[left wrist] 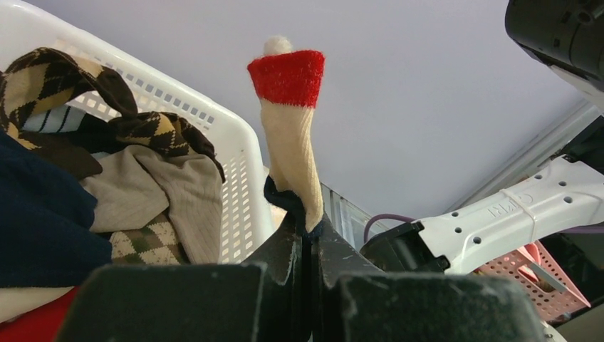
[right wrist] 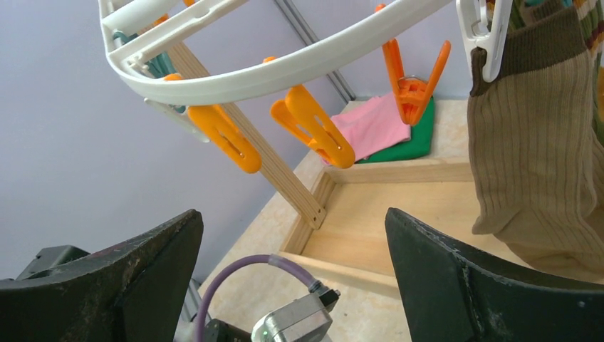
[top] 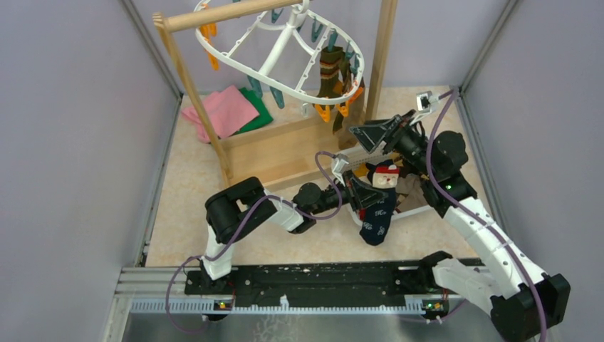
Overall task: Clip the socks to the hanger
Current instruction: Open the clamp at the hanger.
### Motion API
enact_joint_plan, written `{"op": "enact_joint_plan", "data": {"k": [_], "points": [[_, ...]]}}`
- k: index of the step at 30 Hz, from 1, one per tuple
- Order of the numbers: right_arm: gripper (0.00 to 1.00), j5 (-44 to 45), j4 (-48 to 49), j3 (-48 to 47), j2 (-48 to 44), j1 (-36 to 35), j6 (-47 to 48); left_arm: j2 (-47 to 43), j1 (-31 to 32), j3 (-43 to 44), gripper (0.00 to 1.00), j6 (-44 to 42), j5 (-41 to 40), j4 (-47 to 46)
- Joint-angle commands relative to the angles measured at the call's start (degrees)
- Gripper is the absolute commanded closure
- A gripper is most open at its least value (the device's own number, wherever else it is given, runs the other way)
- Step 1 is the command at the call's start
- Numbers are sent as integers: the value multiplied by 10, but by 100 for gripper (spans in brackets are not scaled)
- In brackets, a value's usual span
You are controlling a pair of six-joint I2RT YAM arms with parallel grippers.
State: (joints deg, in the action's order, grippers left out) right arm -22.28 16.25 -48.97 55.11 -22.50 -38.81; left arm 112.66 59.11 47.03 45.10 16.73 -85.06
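Tabletop (top: 191, 206) below, navy sock (top: 376, 217) pinched between left jaws

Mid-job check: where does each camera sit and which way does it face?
Top external: above and behind the bases, facing down; both arms show, left end effector holding the navy sock.
Left wrist: on the left arm, looking up along its shut fingers past the basket.
Right wrist: on the right arm, looking up through the open right end effector at the hanger.
Shared: top external and left wrist both show the navy sock.
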Motion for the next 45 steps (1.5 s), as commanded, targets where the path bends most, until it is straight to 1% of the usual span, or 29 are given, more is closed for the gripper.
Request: {"op": "enact_joint_plan", "data": {"k": [1,5,8,11,13,15,17,19,20,23,25,26,30,33,35,39,45], "points": [[1,12,49,28,-35,-3,-13,-13,-1,7,100,-1,21,-176],[1,10,86,55,-47,-4,-21,-22,-1,2,100,-25,33,-177],[1,-14,132,52,-22,-4,-39,-35,-9,-3,100,-34,46,-177],[1,-16,121,41,-15,-4,-37,-41,-16,-7,100,-32,62,-177],[1,3,83,29,-22,-4,-12,-52,-16,-16,100,-50,70,-164],[1,44,-10,4,-41,-6,58,-70,-17,-43,100,-75,71,-125],[1,111,-92,-30,-53,-6,119,-89,-18,-71,100,-94,70,-97],[1,163,-139,-52,-59,-6,175,-107,-21,-96,100,-116,70,-74],[1,180,-138,-48,-66,-6,193,-122,-24,-108,100,-126,67,-62],[1,189,-70,17,-106,-6,231,-160,-40,-132,100,-149,65,-21],[2,174,-54,14,-101,-5,225,-188,-52,-138,100,-164,62,24],[3,169,-55,9,-92,-6,213,-204,-59,-138,100,-175,64,50],[5,174,-5,20,-48,-6,182,-266,-86,-151,100,-222,42,144],[12,173,30,19,-18,-6,131,-312,-102,-166,100,-255,18,200],[17,189,58,24,-3,-6,100,-336,-112,-178,100,-262,0,234],[22,183,86,3,27,-6,70,-370,-119,-199,100,-274,-31,257],[22,158,148,2,71,-6,58,-383,-130,-221,100,-272,-37,242]]}}
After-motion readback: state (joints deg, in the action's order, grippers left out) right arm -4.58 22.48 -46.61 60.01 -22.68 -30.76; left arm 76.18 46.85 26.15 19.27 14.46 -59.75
